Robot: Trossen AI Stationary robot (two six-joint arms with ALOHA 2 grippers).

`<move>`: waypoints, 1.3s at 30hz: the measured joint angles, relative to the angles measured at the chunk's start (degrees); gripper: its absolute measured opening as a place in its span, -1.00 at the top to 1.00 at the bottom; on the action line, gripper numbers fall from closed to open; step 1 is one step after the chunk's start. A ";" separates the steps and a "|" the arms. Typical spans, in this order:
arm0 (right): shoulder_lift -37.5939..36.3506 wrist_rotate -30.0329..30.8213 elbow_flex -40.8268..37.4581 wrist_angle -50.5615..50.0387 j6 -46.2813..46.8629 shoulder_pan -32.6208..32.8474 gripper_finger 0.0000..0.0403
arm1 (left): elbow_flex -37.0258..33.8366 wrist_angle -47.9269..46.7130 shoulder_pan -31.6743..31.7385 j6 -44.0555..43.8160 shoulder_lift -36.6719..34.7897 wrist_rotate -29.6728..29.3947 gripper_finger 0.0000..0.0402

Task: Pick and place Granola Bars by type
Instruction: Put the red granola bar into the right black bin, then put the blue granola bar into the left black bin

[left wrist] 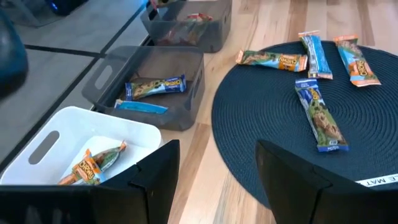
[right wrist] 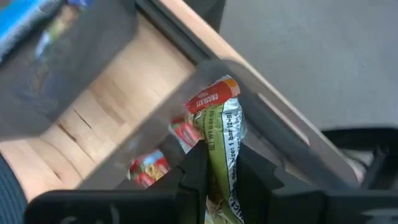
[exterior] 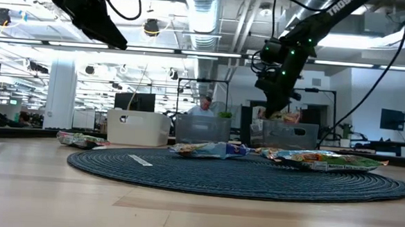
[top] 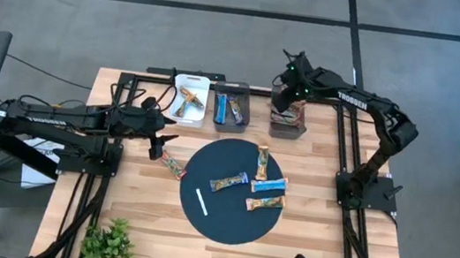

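Observation:
My right gripper (top: 289,103) hangs over the dark bin (top: 289,126) at the table's far edge, shut on a green-and-red granola bar (right wrist: 219,124). Reddish bars (right wrist: 148,167) lie in that bin. My left gripper (top: 157,144) is open and hovers above the table left of the round mat (top: 226,227); nothing is between its fingers (left wrist: 155,180). One bar (top: 173,167) lies flat on the wood near it. Several bars (top: 269,186) lie flat on the mat. The white bin (left wrist: 37,149) holds orange-brown bars (left wrist: 93,163), and the grey bin (left wrist: 180,109) holds blue ones (left wrist: 155,87). My right gripper pinches the green-and-red bar between its two fingers (right wrist: 194,163), which lie across the wrapper (right wrist: 221,146). The fingers come from above and point down into the dark bin. The bar's red end (right wrist: 214,96) sticks out beyond the fingertips over the bars in the bin.
A thin white stick (top: 201,202) lies on the mat's near left part. A small green plant (top: 108,242) stands at the near left corner. Black frame rails run along the table's left and right sides. The three bins stand side by side along the far edge.

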 joint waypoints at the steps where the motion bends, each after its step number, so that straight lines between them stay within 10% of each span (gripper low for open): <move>1: 0.01 -0.71 -0.26 0.67 -0.78 -0.01 0.72 | 0.00 -0.01 0.00 0.00 0.00 0.00 -0.02; 21: -2.58 0.24 -0.47 1.27 -5.14 1.90 0.12 | 0.00 2.66 0.00 -0.86 2.47 0.44 -0.02; 39: -29.19 -2.75 -17.06 14.76 -13.54 17.50 0.16 | 0.07 37.99 -6.08 6.97 39.21 12.04 -0.02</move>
